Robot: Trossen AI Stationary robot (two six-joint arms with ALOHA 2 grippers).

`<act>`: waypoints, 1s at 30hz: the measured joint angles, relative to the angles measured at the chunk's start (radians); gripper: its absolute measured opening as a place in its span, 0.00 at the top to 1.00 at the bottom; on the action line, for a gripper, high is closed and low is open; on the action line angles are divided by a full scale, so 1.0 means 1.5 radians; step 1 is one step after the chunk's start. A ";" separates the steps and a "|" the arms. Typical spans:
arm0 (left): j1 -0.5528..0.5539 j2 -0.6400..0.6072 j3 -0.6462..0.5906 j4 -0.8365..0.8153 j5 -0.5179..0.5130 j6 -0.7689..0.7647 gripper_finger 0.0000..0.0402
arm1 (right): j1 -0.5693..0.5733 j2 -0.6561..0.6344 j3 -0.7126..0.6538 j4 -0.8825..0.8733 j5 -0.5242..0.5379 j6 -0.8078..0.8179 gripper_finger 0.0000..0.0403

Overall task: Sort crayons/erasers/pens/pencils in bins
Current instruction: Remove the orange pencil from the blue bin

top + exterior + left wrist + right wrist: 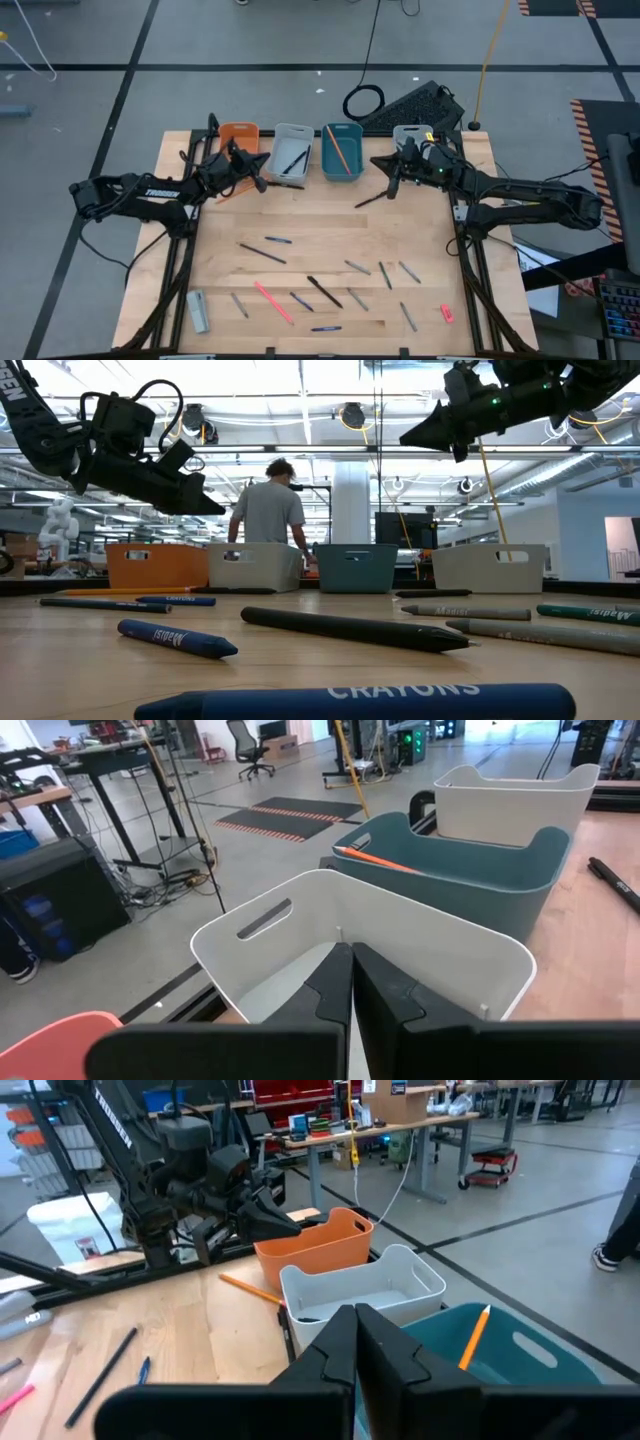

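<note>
Four bins stand in a row at the table's far edge: orange, pale grey with dark pens inside, teal with an orange pencil, and a second pale grey bin partly under my right arm. My left gripper hangs shut and holding nothing above the first grey bin's left rim. My right gripper hangs shut and holding nothing just right of the teal bin. Crayons, pens and pencils lie scattered on the wood, with a pink-red eraser near the front right.
A dark pen lies on the table below my right gripper. An orange pencil lies beside the orange bin. Several sticks lie across the table's middle and near part, among them a pink one and a black pen. A grey block lies front left. A person stands beyond the table.
</note>
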 joint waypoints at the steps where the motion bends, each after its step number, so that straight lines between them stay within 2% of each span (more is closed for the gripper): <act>1: 0.000 0.000 0.000 0.000 0.000 0.000 0.96 | 0.000 0.000 0.000 0.001 0.000 -0.003 1.00; 21: 0.000 0.000 0.000 0.017 0.005 0.002 0.96 | 0.000 0.001 0.000 0.036 0.001 -0.002 1.00; 30: 0.000 0.000 0.000 0.023 0.006 0.003 0.96 | 0.000 0.050 0.030 0.048 0.002 -0.002 1.00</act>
